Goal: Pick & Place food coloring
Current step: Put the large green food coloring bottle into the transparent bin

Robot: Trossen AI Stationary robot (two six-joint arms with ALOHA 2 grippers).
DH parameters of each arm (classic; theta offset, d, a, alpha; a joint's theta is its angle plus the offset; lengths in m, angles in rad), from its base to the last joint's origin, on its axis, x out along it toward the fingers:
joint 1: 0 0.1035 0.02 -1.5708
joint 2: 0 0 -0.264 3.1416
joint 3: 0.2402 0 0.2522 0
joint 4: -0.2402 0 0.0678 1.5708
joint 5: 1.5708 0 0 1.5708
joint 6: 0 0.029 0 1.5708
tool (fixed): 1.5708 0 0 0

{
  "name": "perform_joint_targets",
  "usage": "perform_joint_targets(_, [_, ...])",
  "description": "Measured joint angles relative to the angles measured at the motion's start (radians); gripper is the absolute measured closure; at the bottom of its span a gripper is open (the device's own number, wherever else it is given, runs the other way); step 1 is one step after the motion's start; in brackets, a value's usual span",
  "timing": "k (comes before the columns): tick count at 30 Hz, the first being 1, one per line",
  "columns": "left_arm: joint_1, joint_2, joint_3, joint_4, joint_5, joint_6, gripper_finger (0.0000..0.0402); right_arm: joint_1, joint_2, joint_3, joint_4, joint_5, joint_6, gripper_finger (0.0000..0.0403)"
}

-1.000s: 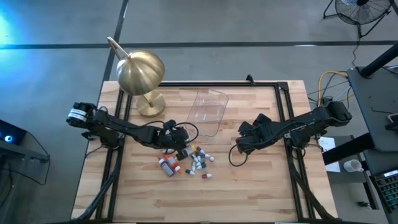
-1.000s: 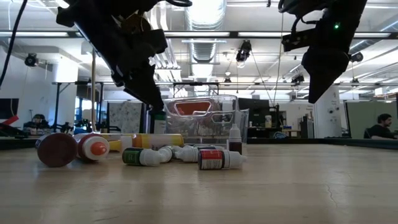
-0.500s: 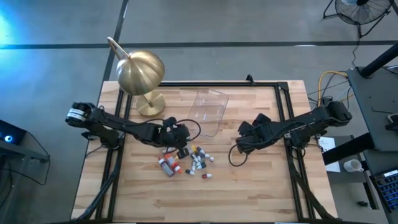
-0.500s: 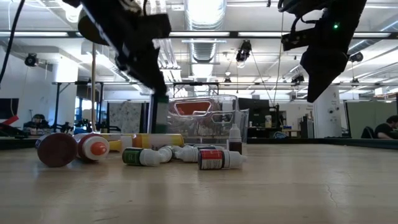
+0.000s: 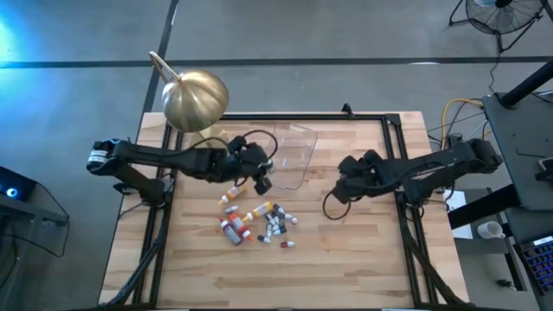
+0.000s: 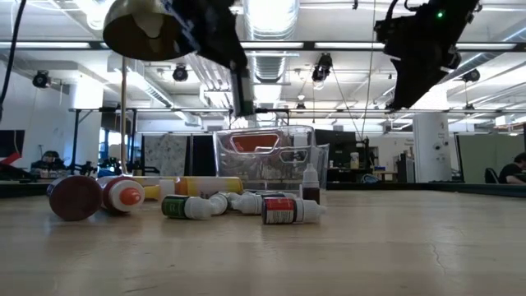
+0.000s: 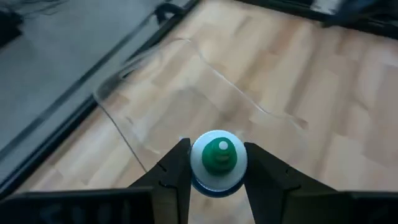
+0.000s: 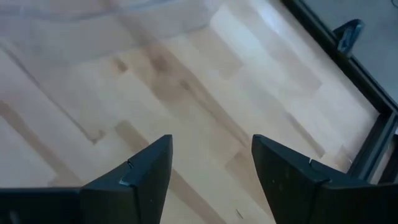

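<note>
High view: the left claw (image 5: 259,175) hangs at the clear tub's (image 5: 292,154) near edge, clamped on a green-capped bottle; the right claw (image 5: 344,179) waits beside the tub, jaws apart and empty. The other food coloring bottles (image 5: 259,222) lie on the desk (image 5: 363,259) near the tub.

Left wrist view: its fingers (image 7: 177,171) pinch the green-capped bottle (image 7: 218,160) above the tub (image 7: 186,99).

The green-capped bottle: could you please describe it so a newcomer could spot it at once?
Start at the clear plastic tub beside the brass dome lamp. At its edge the left gripper holds the green-capped bottle above the table. Unlike the other bottles lying on the wood, it is lifted.
</note>
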Motion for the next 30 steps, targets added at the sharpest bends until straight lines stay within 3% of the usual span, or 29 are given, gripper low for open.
perform_joint_targets(5, [0.037,0.025,-0.107,0.046,0.006,-0.021,0.0309,-0.013,-0.035,-0.004,0.002,0.002,0.003,0.0189])
perform_joint_targets(12, [0.038,0.025,-0.275,0.295,0.015,-0.114,0.0304,-0.013,-0.017,-0.017,0.007,0.001,0.009,0.0188])
perform_joint_targets(30, [0.038,0.025,-0.339,0.344,0.052,-0.113,0.0277,-0.014,-0.006,-0.054,0.03,-0.013,0.01,0.0188])
